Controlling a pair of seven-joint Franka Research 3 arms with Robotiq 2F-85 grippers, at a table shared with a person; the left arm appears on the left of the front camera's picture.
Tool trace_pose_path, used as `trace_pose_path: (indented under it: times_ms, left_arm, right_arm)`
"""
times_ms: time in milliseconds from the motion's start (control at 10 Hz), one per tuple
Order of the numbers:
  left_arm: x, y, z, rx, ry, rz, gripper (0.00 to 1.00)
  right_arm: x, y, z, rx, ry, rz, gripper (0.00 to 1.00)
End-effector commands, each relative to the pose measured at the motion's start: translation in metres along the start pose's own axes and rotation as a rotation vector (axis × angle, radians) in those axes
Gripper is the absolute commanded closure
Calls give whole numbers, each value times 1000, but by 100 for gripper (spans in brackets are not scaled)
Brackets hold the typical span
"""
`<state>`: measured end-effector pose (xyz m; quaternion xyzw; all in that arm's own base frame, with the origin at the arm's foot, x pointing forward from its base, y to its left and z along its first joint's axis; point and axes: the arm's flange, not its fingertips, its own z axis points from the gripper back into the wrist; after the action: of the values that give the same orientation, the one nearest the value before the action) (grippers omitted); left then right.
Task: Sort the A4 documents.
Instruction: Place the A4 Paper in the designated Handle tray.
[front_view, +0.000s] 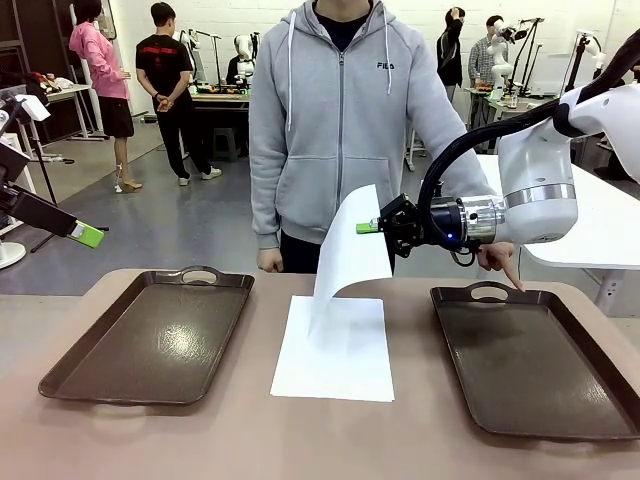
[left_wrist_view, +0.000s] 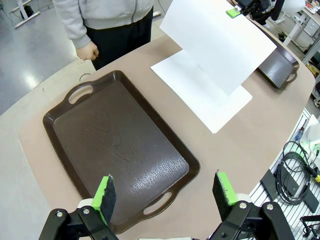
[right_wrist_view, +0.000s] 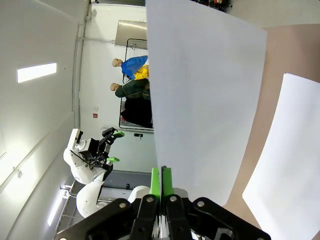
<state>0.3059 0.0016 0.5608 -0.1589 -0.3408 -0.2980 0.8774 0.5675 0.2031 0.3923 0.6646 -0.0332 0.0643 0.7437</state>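
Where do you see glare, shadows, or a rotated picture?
Front view: sheen on the left tray, faint shadow of the lifted sheet on the flat sheet. Left wrist view: white glare on that tray. Right wrist view: room turned sideways.

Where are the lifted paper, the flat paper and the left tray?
lifted paper (front_view: 352, 248): front view, middle of the sheet.
flat paper (front_view: 335, 360): front view, middle of the sheet.
left tray (front_view: 150, 345): front view, its bare bottom.

White right arm (front_view: 535, 155), silver wrist ring (front_view: 538, 196), black cable (front_view: 447, 160); black right end effector (front_view: 367, 228), green pads (right_wrist_view: 155, 182).
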Motion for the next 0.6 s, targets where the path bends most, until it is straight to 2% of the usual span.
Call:
trace_pose_path:
  times_ms: [0,400,500]
  left_arm:
    - [0,0,-1,2,2,1,0]
    - [0,0,-1,2,2,1,0]
    - [0,0,-1,2,2,1,0]
  right_arm:
    - [0,0,0,-2,-2,0,100]
    - [0,0,0,0,0,0,99]
    - [-29,21,-11,-16,38,66,99]
